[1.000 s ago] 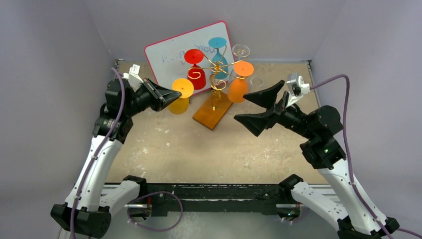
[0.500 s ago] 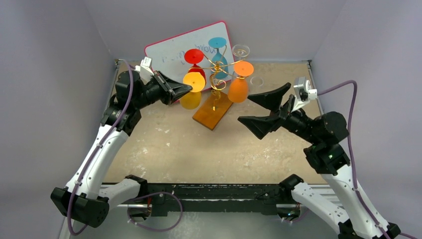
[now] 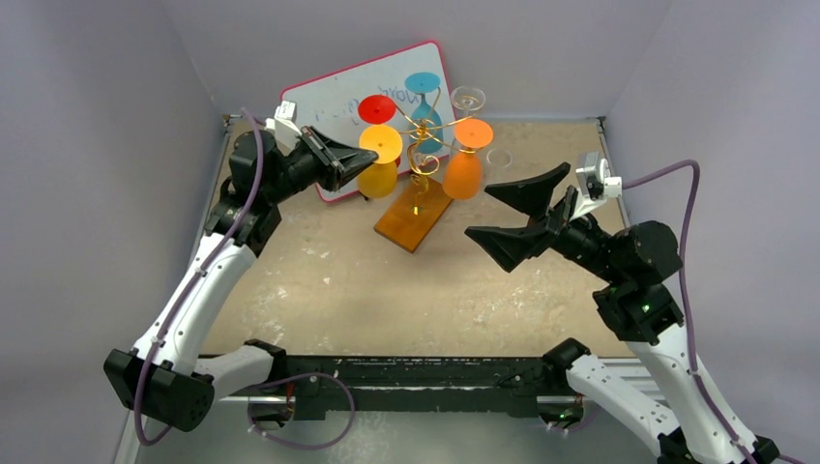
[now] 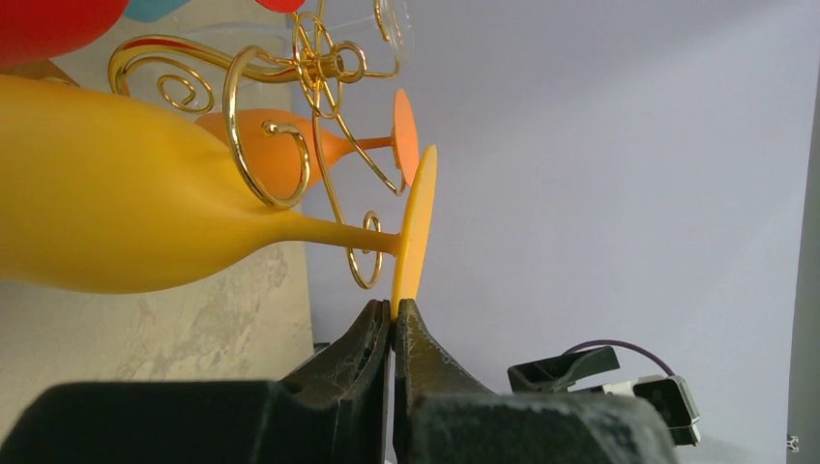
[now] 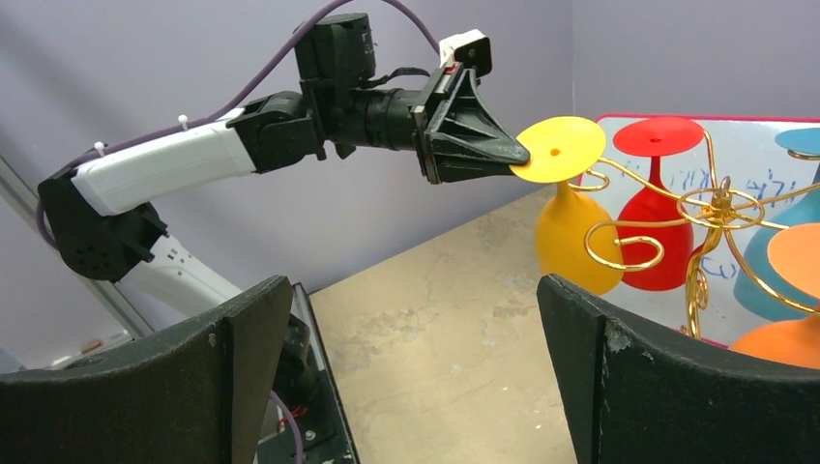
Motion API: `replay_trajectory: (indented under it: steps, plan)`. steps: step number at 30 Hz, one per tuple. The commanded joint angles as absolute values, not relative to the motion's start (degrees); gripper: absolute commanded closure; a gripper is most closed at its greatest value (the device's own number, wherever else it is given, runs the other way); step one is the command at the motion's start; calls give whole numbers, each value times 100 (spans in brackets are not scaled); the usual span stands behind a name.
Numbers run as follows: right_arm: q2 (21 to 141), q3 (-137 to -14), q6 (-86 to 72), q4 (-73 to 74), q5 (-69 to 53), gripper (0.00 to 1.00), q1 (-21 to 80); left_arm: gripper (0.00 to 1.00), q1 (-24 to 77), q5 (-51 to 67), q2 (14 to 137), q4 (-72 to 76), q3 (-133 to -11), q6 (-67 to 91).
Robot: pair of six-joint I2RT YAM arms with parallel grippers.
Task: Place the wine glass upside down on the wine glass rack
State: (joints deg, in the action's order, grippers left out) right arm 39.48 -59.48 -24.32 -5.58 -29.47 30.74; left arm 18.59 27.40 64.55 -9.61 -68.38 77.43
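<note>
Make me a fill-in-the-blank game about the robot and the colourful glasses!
The left jaws pinch the foot of the ____ glass. The right jaws are wide ____. The rack is made of ____ wire. Behind it leans a pink-framed ____.
Missing words: yellow, open, gold, whiteboard.

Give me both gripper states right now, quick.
Left gripper: closed on the foot of the yellow glass.
Right gripper: open, empty.

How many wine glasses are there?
5. The yellow glass is held by the left pincer, left of the rack; the red glass and teal glass hang behind, the orange glass right, the clear glass behind it. Others may hide.
</note>
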Motion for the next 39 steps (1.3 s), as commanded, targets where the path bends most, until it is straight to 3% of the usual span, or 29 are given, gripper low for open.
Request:
replay_trajectory:
  steps: [1,39]
  plan:
    - [3855,-5976,-2314,-700,-2813,0,3110,100,1930,2639,6534,-364,-7126,7913]
    - [3858,-6039,-2043,-620,-2692,0,3105,100,2051,2072,7226,-12,-7476,7770]
